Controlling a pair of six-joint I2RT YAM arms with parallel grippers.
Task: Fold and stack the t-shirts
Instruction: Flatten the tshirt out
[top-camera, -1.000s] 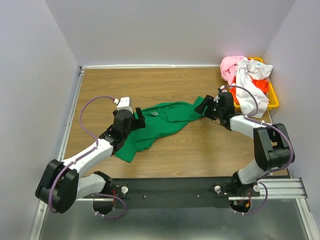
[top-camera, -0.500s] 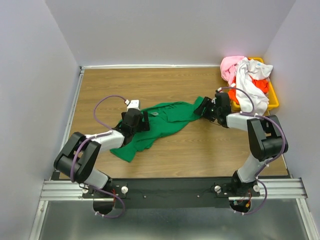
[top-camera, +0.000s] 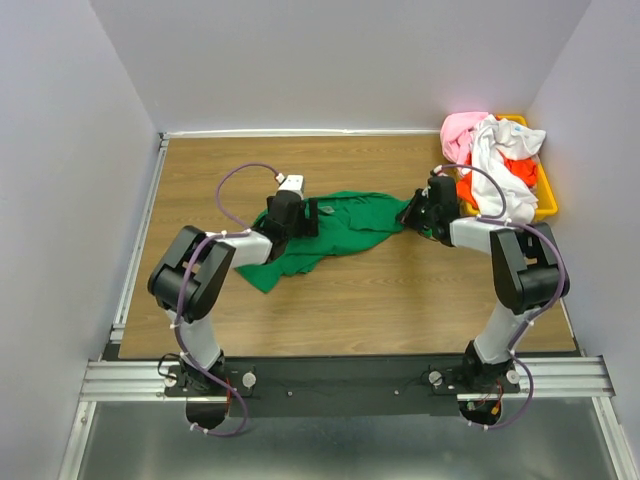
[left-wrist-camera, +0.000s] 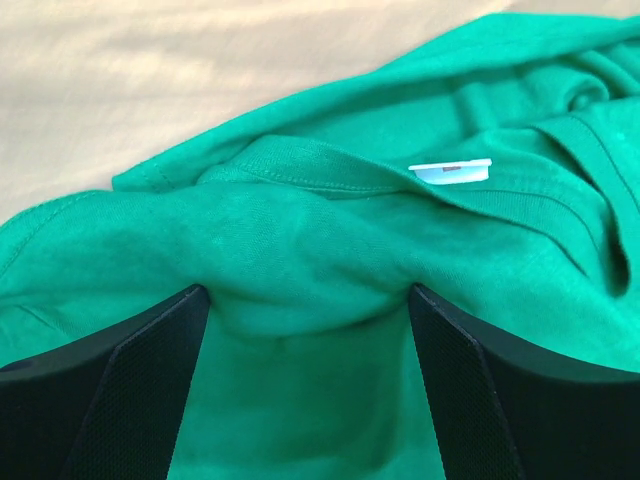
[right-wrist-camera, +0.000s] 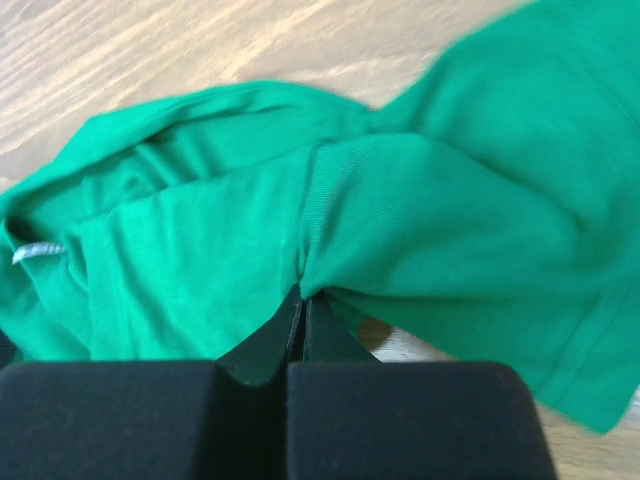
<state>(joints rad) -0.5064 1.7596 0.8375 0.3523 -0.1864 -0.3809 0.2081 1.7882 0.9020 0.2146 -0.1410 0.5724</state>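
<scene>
The green t-shirt (top-camera: 330, 228) lies stretched left-right between both claws: right claw (right-wrist-camera: 300, 300) pinches it closed, left claw (left-wrist-camera: 305, 310) wide open around a fold.

a spread t-shirt (top-camera: 335, 232) is laid mid-worktop (top-camera: 380, 300). relative to it, the left end effector (top-camera: 300, 222) is set at its left part, the right end effector (top-camera: 412, 215) at its right edge, and a bin (top-camera: 545, 195) of heaped t-shirts (top-camera: 495, 165) is found right and behind.
</scene>
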